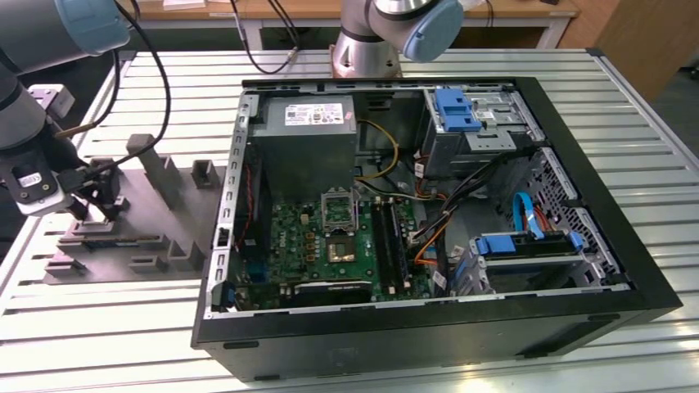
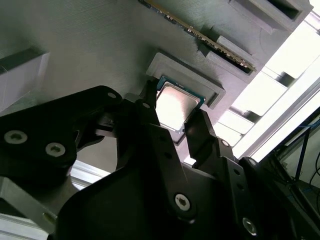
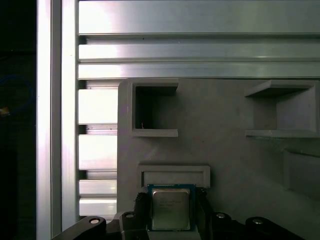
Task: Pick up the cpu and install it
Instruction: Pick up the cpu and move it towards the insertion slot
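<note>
The cpu (image 2: 175, 106) (image 3: 171, 207), a small square chip with a silvery top, sits between my gripper's two black fingers in both wrist views. My gripper (image 2: 176, 109) (image 3: 171, 211) is shut on it, just off the raised square pocket (image 3: 173, 176) of the grey tray (image 3: 230, 155). In the exterior view my gripper (image 1: 93, 214) hangs over the near left part of the grey tray (image 1: 164, 246), at that view's left. The metal-framed socket (image 1: 339, 205) lies on the green board inside the open computer case (image 1: 437, 327).
Upright blocks (image 1: 164, 176) stand on the tray close to my gripper. A memory stick (image 2: 200, 35) lies in a tray slot. Cables (image 1: 142, 74) trail from the arm. A second arm's base (image 1: 366, 49) stands behind the case. The slatted metal table (image 1: 98, 327) extends around.
</note>
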You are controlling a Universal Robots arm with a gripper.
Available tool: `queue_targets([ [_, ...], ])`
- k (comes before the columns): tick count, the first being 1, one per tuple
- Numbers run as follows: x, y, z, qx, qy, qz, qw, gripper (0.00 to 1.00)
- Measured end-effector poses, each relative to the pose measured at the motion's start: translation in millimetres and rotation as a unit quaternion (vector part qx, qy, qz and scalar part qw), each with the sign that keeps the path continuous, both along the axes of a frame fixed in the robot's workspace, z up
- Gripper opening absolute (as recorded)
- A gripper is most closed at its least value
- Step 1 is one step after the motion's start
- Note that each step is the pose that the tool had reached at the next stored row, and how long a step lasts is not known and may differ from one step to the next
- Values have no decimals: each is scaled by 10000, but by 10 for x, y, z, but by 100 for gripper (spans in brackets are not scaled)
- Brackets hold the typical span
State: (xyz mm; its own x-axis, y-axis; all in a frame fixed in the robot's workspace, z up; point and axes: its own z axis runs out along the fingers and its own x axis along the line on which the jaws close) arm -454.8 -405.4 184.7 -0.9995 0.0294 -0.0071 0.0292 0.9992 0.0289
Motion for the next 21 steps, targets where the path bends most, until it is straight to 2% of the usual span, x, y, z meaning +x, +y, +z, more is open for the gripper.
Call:
queue_targets([
  [8,0,0,5,0,0,0,10000,47],
  [21,0,0,181,0,0,0,10000,47],
])
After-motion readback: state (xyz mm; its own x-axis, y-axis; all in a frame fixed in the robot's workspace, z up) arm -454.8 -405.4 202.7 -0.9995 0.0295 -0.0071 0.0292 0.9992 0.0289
